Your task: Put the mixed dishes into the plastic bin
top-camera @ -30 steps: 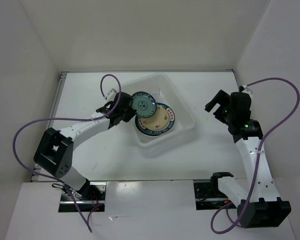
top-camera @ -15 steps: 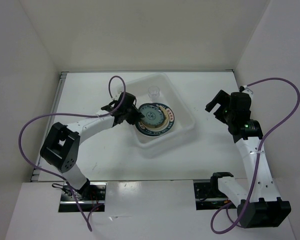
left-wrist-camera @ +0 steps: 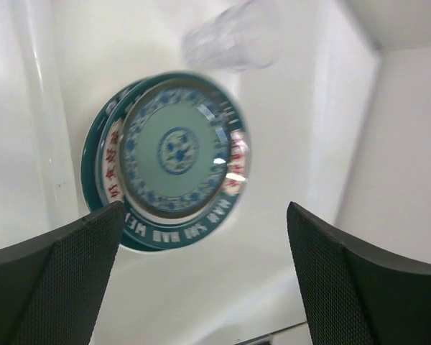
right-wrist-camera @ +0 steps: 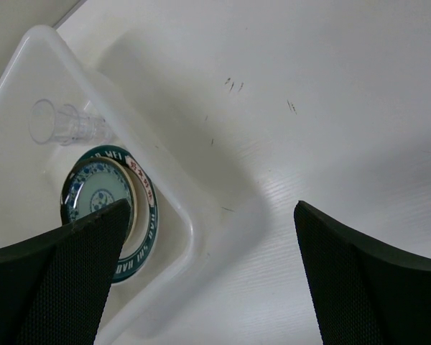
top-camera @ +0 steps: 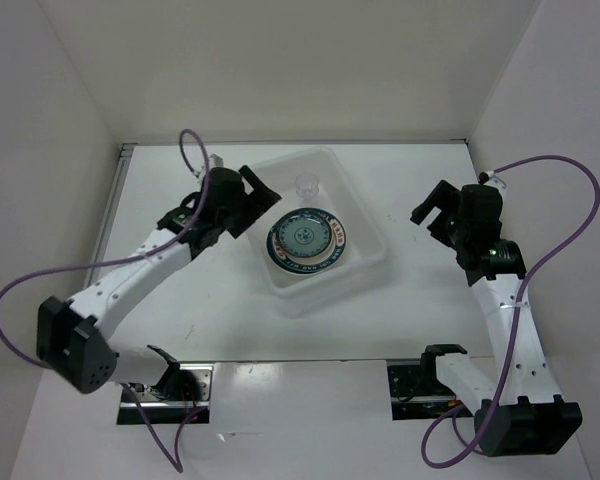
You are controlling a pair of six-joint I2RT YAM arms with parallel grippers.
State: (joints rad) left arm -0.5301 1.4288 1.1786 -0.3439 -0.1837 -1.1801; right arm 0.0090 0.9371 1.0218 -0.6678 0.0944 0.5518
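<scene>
The plastic bin (top-camera: 365,205) sits mid-table and holds a stack of plates (top-camera: 307,240): a small blue-patterned plate lies on top of a cream one and a wider teal-rimmed one. A clear cup (top-camera: 307,184) lies in the bin's far part. My left gripper (top-camera: 258,203) hovers at the bin's left rim, open and empty. From the left wrist the plates (left-wrist-camera: 176,154) and the cup (left-wrist-camera: 233,39) lie beyond the open left gripper (left-wrist-camera: 205,215). My right gripper (top-camera: 435,212) hangs open to the right of the bin, holding nothing. The right wrist view shows the plates (right-wrist-camera: 104,205) and the cup (right-wrist-camera: 61,122).
White walls enclose the table on three sides. The bin wall (left-wrist-camera: 337,122) rises just right of the plates. The bin's near corner (right-wrist-camera: 179,208) lies below the right gripper (right-wrist-camera: 212,206), with bare table to its right.
The left gripper opened and let go of the small blue-patterned plate, which now lies flat on the stack. The left arm rose. The right arm stayed still.
</scene>
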